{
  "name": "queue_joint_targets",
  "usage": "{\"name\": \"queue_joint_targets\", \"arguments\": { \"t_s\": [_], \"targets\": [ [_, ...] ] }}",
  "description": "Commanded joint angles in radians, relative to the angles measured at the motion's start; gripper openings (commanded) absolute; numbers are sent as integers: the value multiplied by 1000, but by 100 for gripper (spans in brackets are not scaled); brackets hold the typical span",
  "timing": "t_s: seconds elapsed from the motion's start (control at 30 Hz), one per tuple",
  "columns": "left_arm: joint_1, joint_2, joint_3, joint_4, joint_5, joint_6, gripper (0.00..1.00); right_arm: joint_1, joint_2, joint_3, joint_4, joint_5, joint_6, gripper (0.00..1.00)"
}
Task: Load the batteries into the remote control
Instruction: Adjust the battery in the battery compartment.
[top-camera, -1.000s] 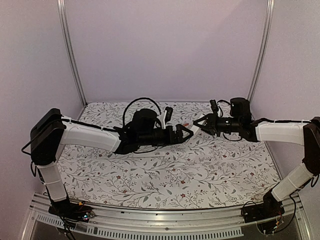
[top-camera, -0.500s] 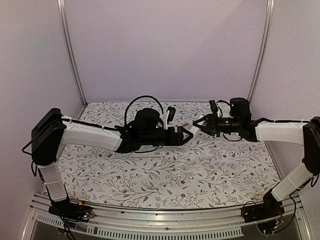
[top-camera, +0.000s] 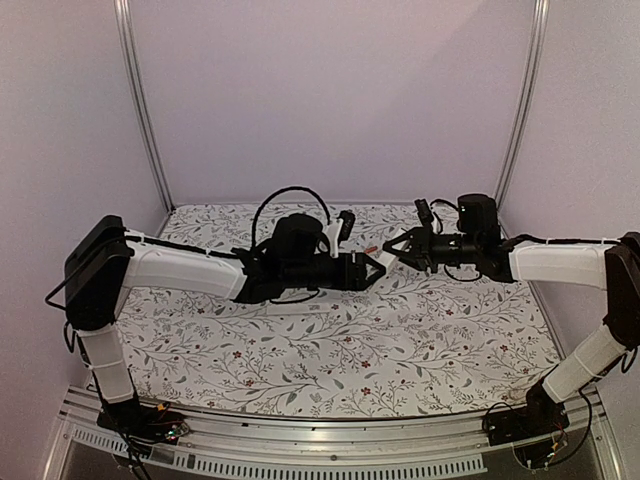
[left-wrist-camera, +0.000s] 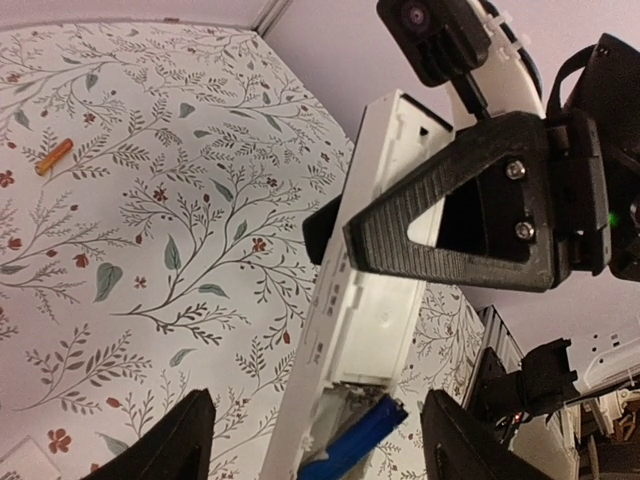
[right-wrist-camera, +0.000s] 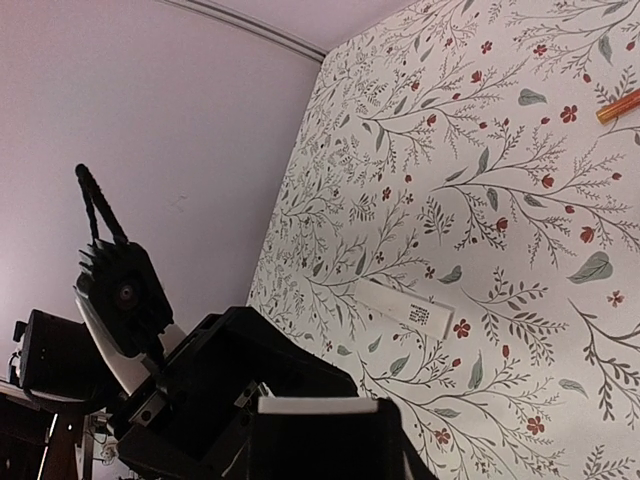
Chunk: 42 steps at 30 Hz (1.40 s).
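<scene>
The right hand (top-camera: 400, 247) clamps the remote (left-wrist-camera: 385, 140)
A blue battery (left-wrist-camera: 352, 440) sits in its recess, between the spread fingers of the left hand (top-camera: 378, 267); the orange battery (left-wrist-camera: 54, 156) lies on the surface (left-wrist-camera: 150, 250).

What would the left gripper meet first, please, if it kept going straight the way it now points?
Most likely the remote control, at its end by the blue battery. The right gripper holds it just ahead of the left gripper, though depth is unclear.

Slim white remote (left-wrist-camera: 345, 330) held aloft, blue battery (left-wrist-camera: 352, 442) angled in its end recess, orange battery (left-wrist-camera: 53, 157) on tablecloth (left-wrist-camera: 150, 250).
</scene>
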<state>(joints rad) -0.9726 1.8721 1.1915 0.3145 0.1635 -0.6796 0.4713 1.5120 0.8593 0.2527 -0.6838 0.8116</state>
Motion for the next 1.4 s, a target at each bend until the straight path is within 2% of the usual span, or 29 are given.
{"name": "queue_joint_targets", "arguments": {
  "t_s": [0.0, 0.17, 0.37, 0.5, 0.7, 1.37],
  "targets": [
    [-10, 23, 25, -28, -19, 29, 71, 8, 14, 27, 14, -14, -7, 0],
    [-11, 20, 19, -30, -26, 30, 64, 8, 13, 27, 16, -18, -7, 0],
    [-11, 20, 17, -20, -21, 50, 63, 7, 13, 26, 25, -23, -3, 0],
    [-8, 15, 11, -13, -21, 51, 56, 8, 12, 24, 30, -24, -1, 0],
    [7, 12, -11, 23, -22, 0, 50, 8, 6, 21, 39, -26, 1, 0],
    [17, -1, -36, 60, -33, -81, 56, 7, -18, 10, 51, -4, -5, 0]
  ]
}}
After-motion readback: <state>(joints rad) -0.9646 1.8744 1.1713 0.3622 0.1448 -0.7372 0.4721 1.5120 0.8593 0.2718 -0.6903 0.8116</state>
